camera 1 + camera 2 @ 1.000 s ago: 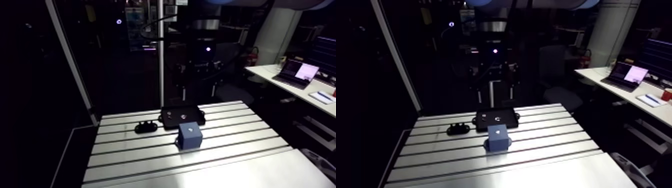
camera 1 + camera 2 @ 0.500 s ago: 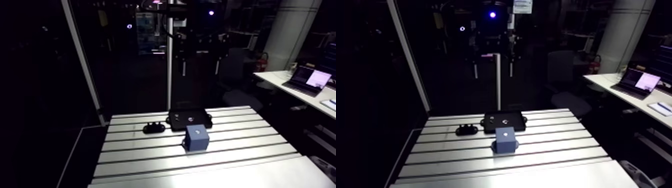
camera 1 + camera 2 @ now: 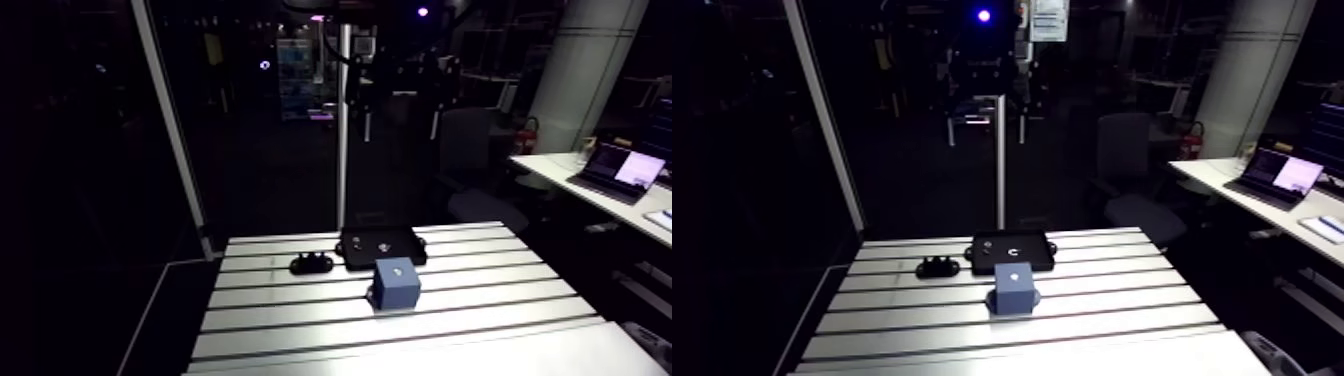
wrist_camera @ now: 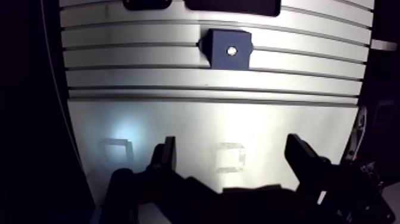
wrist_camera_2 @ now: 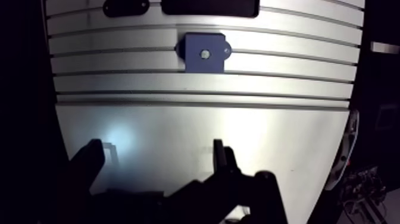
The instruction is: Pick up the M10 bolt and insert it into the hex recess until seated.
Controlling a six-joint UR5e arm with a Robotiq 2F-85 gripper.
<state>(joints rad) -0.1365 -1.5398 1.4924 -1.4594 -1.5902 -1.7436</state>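
Observation:
A blue block [image 3: 396,285] with a small recess in its top face stands mid-table; the wrist view shows it [image 4: 229,49] well ahead of the fingers. Behind it lies a black tray [image 3: 382,245] holding two small shiny pieces [image 3: 1013,251]; they are too small to tell which one is the bolt. My gripper [image 3: 400,115] hangs high above the table's near end. In the wrist view the gripper [image 4: 233,149] is open, its dark fingers [image 4: 168,149] wide apart with only bare table plate beneath them.
A small black fixture [image 3: 312,264] sits left of the tray. The slotted aluminium table [image 3: 300,320] has a smooth plate at its near end. A vertical post [image 3: 344,130] rises behind the tray.
The arm camera has shifted and the whole view with it. The gripper now hangs higher above the table than before. Block, tray and fixture have not moved.

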